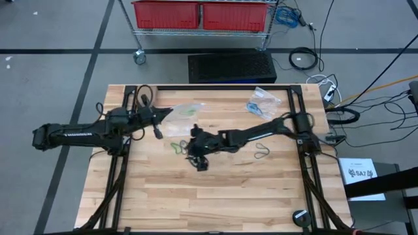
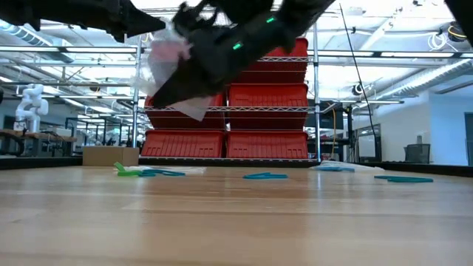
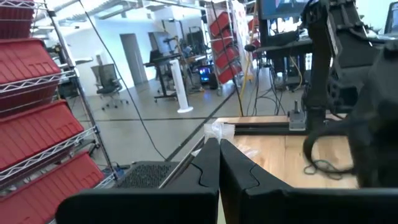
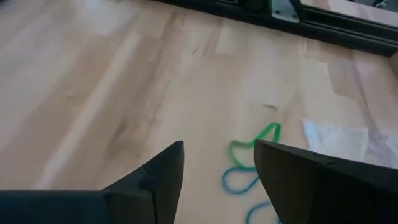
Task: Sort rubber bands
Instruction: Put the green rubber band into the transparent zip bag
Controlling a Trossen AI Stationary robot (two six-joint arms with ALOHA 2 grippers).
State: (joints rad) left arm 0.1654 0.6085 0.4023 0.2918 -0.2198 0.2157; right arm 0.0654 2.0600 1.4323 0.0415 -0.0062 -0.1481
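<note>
Open right pincer [image 4: 214, 168] hovers over one green rubber band [image 4: 256, 140] and one blue rubber band [image 4: 238, 180]; left pincer [image 3: 219, 158] closed.

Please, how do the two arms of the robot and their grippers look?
Both arms are dark, nearly black. The left arm carries small white lettering on its side. The right arm shows a small green light in the low view. The right gripper has two flat, black, wedge-shaped fingers.
</note>
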